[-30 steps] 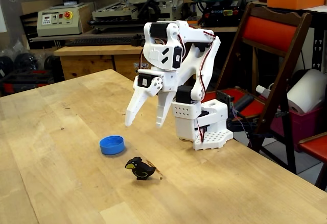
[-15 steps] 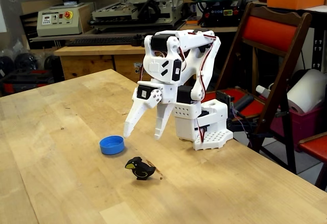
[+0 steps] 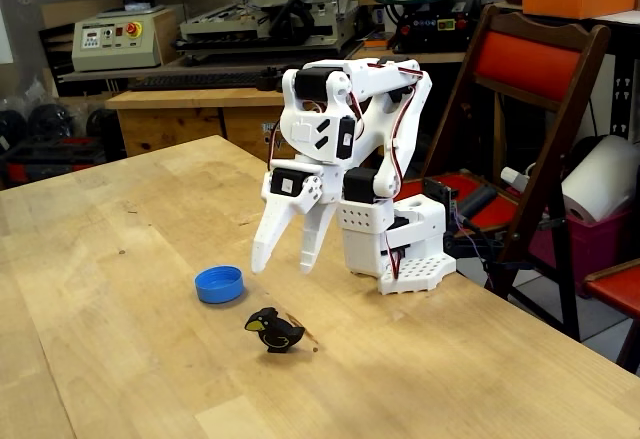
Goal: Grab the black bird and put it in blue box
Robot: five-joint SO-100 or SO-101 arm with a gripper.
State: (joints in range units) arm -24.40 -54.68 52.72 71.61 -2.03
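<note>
On the wide light wooden table (image 3: 120, 259), which fills most of the fixed view, the white plastic robot arm (image 3: 345, 129) stands on its base close to the right edge of the surface. It bends forward and down toward the middle of the table, probably so that it can reach the two small things in front of it. Its two-finger white gripper (image 3: 285, 261) hangs above the wood with the jaws spread apart and nothing between them. It is empty, so the grasp is not yet made.

The small round shallow blue plastic dish (image 3: 219, 284) lies flat on the table, below and a little left of the fingertips, with its open side up, ready to receive something. Just beside it, nearer to the front edge of the surface, the small black toy bird with a yellow beak (image 3: 273, 330) stands upright and alone, apart from the dish and the gripper.

The foot of the bird is too small to make out well, and a thin brown thing beside it I cannot identify. The table's front and left parts are cut off by the frame.
</note>
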